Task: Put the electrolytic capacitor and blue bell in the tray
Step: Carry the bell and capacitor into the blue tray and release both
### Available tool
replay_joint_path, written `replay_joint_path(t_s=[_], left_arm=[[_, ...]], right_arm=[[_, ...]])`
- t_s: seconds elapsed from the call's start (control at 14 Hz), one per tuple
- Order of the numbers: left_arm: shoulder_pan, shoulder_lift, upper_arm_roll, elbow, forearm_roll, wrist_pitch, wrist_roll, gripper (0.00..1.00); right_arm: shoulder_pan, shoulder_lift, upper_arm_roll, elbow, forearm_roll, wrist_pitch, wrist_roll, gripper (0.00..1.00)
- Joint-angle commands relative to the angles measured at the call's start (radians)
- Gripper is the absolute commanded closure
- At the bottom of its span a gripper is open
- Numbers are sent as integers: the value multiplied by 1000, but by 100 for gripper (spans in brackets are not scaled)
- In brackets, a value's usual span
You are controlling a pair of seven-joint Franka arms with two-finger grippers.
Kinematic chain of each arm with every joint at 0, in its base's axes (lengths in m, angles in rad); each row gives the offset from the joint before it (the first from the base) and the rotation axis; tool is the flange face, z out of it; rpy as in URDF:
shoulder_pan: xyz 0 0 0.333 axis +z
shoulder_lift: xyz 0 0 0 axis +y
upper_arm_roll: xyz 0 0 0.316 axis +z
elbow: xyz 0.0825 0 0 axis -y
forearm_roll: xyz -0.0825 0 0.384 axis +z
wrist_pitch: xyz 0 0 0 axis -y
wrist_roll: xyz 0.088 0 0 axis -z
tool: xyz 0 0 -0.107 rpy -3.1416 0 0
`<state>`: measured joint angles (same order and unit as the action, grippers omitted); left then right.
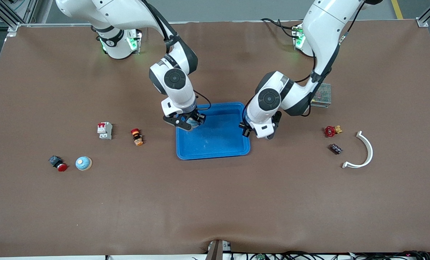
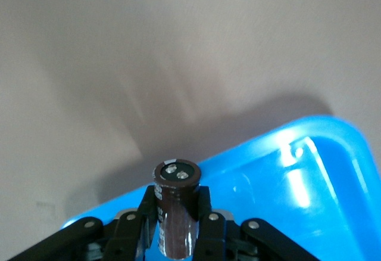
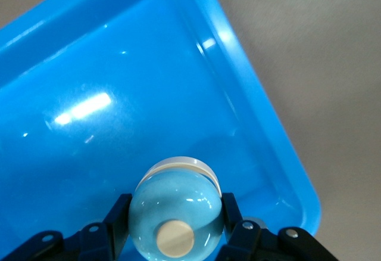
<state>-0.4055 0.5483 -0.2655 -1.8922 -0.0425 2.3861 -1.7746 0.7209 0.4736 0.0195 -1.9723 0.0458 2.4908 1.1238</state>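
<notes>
The bright blue tray (image 1: pixel 215 141) lies in the middle of the table. My right gripper (image 1: pixel 190 123) hangs over the tray's corner toward the right arm's end, shut on a light blue bell (image 3: pixel 177 213) with a cream button on top. In the right wrist view that gripper (image 3: pixel 177 204) sits above the tray floor (image 3: pixel 119 94). My left gripper (image 1: pixel 258 134) is at the tray's rim toward the left arm's end. It is shut on a dark brown electrolytic capacitor (image 2: pixel 177 213) that stands up between the fingers (image 2: pixel 204 204), with the tray's corner (image 2: pixel 297 207) below.
A second blue bell (image 1: pixel 83 163), a red push button (image 1: pixel 58 163), a white breaker (image 1: pixel 105 130) and a red-yellow button (image 1: pixel 137 136) lie toward the right arm's end. A grey mesh box (image 1: pixel 321 95), red valve handle (image 1: pixel 330 131), another dark capacitor (image 1: pixel 336 148) and white curved strip (image 1: pixel 363 151) lie toward the left arm's end.
</notes>
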Motion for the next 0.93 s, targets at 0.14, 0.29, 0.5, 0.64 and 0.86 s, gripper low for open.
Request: replay_joint_path(t_s=[0.14, 0.29, 0.5, 0.64, 0.86], left_arm=[[-56, 5, 3, 21, -76, 8, -29, 100], [-70, 18, 5, 22, -79, 21, -52, 100], [-88, 45, 5, 24, -79, 53, -80, 100], [-88, 58, 5, 25, -79, 54, -80, 99], [-88, 67, 6, 24, -74, 54, -82, 67]], right_arm=[[25, 13, -15, -68, 2, 104, 22, 100], [29, 28, -15, -92, 0, 161, 22, 100], [29, 48, -16, -92, 0, 172, 22, 100], [29, 62, -18, -92, 0, 178, 22, 100], [28, 60, -20, -76, 0, 180, 95, 0]])
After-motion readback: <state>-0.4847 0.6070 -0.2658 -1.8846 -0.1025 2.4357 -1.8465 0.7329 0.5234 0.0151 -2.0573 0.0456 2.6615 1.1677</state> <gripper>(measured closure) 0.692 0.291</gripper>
